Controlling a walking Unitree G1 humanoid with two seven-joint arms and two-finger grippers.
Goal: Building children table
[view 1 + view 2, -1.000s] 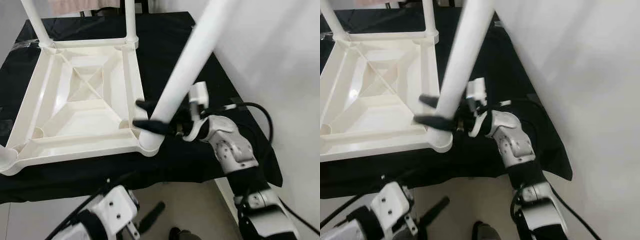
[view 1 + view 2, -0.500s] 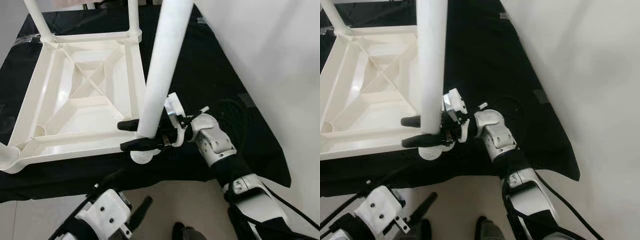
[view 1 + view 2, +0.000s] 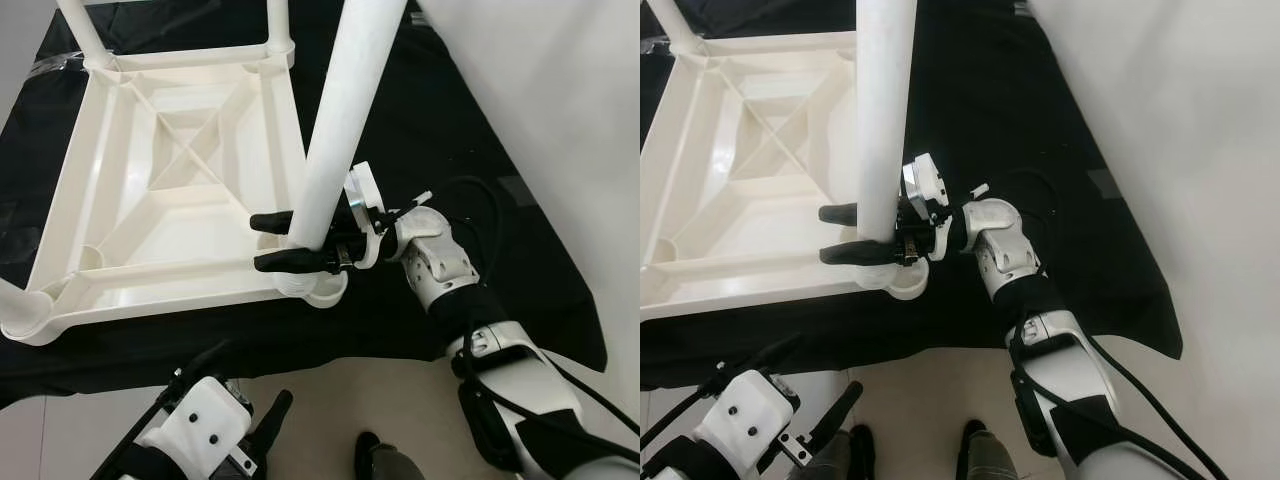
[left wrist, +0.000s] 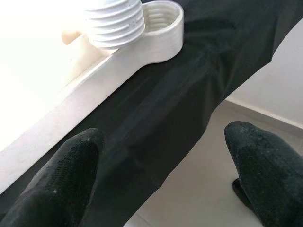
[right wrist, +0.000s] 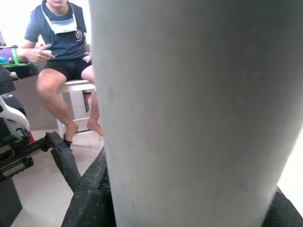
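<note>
Two end effectors are in view. The left end effector (image 4: pixel 161 175) hangs low beside the black-draped surface (image 3: pixel 450 130), its fingers (image 4: pixel 57 179) spread apart and empty. Above it, the upside-down white plastic children's table top (image 3: pixel 170 190) lies on the cloth, with two legs already standing at its far corners. At its near right corner socket (image 3: pixel 318 288), the right end effector (image 3: pixel 280 241) grips the long white plastic tube leg (image 3: pixel 345 120), which stands tilted over the socket.
</note>
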